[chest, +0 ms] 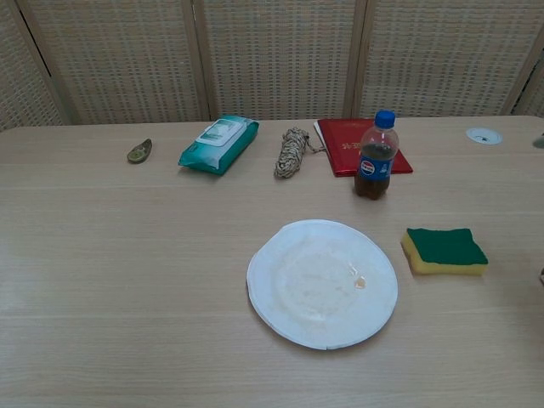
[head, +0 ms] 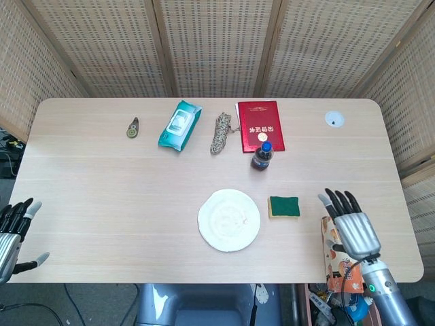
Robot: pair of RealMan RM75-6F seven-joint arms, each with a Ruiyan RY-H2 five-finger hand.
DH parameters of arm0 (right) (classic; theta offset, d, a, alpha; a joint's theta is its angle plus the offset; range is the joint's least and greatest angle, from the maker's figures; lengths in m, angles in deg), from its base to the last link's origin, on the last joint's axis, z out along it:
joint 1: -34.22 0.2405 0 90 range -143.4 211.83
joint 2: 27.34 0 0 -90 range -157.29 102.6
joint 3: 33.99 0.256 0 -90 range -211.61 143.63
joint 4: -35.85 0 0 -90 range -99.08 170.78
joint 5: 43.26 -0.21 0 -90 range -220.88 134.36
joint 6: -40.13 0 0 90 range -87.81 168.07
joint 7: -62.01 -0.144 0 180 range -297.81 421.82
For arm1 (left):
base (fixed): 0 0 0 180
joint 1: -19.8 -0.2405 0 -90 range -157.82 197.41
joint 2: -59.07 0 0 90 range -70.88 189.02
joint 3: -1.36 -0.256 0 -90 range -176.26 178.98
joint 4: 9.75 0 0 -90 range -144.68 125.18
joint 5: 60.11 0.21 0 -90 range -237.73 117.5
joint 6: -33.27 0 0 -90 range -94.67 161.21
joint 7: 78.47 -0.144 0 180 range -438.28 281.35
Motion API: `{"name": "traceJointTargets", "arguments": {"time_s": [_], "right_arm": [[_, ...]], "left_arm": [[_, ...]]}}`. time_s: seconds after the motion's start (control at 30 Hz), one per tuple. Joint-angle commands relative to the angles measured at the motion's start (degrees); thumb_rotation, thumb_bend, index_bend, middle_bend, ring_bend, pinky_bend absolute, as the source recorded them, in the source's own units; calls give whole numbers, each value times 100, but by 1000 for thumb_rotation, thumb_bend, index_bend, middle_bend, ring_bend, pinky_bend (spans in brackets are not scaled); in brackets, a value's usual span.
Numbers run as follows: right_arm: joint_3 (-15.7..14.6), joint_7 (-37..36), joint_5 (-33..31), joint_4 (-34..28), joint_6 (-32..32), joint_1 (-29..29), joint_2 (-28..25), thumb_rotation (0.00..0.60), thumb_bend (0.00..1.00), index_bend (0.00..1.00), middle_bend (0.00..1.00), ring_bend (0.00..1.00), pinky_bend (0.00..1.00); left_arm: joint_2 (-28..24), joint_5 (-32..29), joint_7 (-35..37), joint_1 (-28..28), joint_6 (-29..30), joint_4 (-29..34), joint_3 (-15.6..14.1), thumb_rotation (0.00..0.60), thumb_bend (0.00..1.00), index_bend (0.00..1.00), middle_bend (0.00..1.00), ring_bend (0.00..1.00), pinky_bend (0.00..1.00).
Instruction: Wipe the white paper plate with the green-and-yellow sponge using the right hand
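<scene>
Matt pale wood table [chest: 127, 255], matt paper plate [chest: 322, 283], glossy plastic bottle [chest: 375, 156].

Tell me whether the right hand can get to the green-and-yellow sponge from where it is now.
Probably yes. The right hand hovers open just right of the sponge, with only bare table between them. The plate and cola bottle sit off that line.

Silver right hand [head: 355, 231] with black fingers [head: 338, 201].

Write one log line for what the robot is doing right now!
phase: reaching | right hand: open, near sponge, not touching | plate: unwiped | left hand: open, idle
</scene>
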Motion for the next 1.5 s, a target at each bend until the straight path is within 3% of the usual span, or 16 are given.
{"name": "traceJointTargets", "arguments": {"time_s": [0.03, 0.4, 0.77, 1.1, 1.27, 1.4, 1.5], "right_arm": [[238, 140, -300, 406, 703, 629, 363, 600, 0, 51, 49, 0, 3], [297, 262, -519, 1886, 1554, 1516, 1501, 600, 0, 146, 191, 29, 121], [191, 542, -740, 2846, 1778, 1876, 2348, 600, 0, 154, 207, 55, 173], [90, 585, -771, 3381, 1718, 1999, 2741, 600, 5, 262, 364, 244, 360], [39, 418, -682, 3593, 1616, 2032, 2888, 600, 126, 367, 459, 334, 394], [23, 206, -534, 3598, 1381, 2031, 2889, 600, 257, 381, 484, 356, 394], [13, 93, -405, 3413, 1194, 2029, 2766, 600, 282, 381, 484, 358, 394]], "left_arm": [[64, -111, -137, 39, -78, -8, 52, 600, 0, 0, 0, 0, 0], [211, -541, -474, 173, -373, 11, 206, 600, 0, 0, 0, 0, 0], [234, -816, -530, 275, -585, -10, 286, 600, 0, 0, 0, 0, 0], [210, -894, -489, 299, -627, -5, 295, 600, 0, 0, 0, 0, 0], [202, -914, -478, 316, -658, -2, 291, 600, 0, 0, 0, 0, 0], [197, -927, -470, 326, -665, 0, 294, 600, 0, 0, 0, 0, 0], [198, -945, -470, 332, -676, -1, 295, 600, 0, 0, 0, 0, 0]]}}
